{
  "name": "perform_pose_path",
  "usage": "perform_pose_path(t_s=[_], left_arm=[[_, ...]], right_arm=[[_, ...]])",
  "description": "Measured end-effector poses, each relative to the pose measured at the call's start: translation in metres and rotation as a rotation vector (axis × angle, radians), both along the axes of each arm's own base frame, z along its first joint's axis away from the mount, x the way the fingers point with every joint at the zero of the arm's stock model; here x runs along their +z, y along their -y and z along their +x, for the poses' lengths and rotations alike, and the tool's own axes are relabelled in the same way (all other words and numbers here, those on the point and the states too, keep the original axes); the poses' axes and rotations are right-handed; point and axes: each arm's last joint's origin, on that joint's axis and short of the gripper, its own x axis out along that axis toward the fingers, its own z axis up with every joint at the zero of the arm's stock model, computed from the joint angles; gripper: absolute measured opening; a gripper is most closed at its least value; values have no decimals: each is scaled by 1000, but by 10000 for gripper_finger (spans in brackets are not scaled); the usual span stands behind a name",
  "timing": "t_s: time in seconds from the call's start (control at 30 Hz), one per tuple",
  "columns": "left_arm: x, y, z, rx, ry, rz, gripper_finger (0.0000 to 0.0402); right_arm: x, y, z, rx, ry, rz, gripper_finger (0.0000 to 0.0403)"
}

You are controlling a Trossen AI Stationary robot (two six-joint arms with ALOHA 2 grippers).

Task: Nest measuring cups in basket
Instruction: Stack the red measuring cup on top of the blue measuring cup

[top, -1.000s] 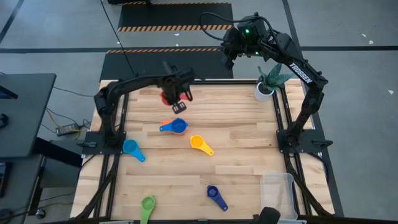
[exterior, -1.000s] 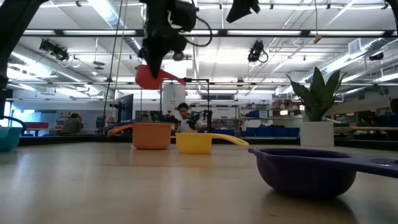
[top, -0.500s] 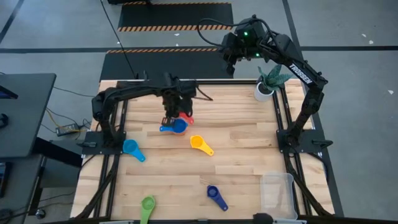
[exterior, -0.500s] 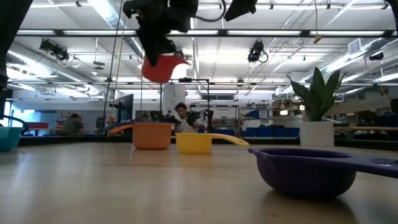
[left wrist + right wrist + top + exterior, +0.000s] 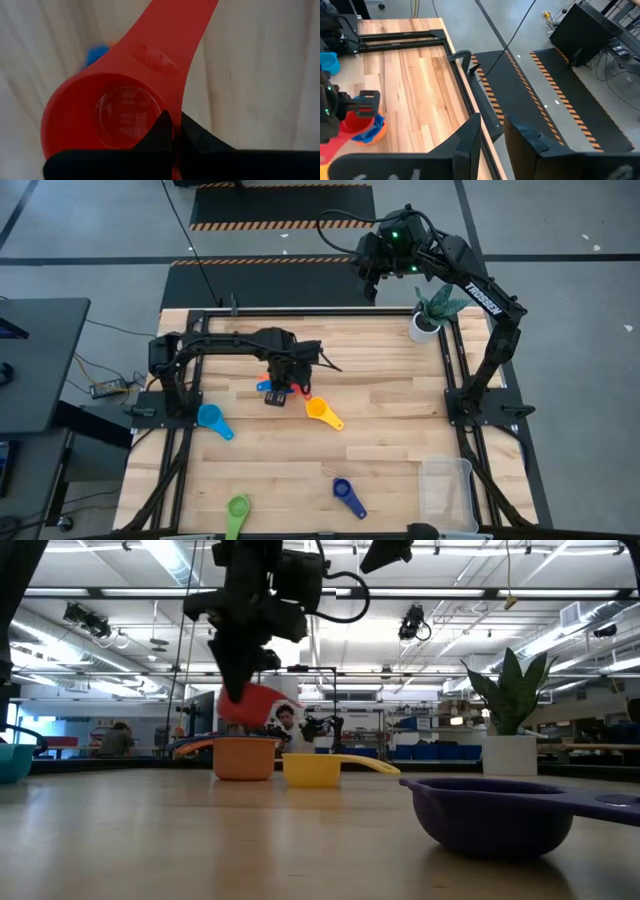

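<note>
Left gripper (image 5: 238,690) is clamped tight on the red cup (image 5: 252,704), pinching its rim with the bowl hanging just below the fingertips; directly under that sits the orange cup (image 5: 243,757) with a blue cup (image 5: 370,125) stacked in it; this looks like the nesting step, red going into the stack; next it needs to line up, lower and let go; right gripper (image 5: 490,145), slightly parted and empty, waits high off the table's far edge; basket (image 5: 447,492) lies well apart.
</note>
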Motion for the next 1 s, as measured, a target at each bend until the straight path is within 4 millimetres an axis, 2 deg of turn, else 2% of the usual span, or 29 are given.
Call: perform_pose_path(t_s=[0.13, 0.37, 0.7, 1.0], left_arm=[[1, -3, 9, 10, 91, 20, 5], [0, -4, 4, 137, 40, 7, 5], [-10, -5, 8, 205, 4, -1, 7], [-9, -5, 11, 239, 28, 8, 75]], right_arm=[[0, 0, 0, 0, 0, 0, 90], [0, 0, 0, 12, -12, -20, 90], [0, 0, 0, 13, -12, -21, 90], [0, 0, 0, 13, -12, -21, 90]])
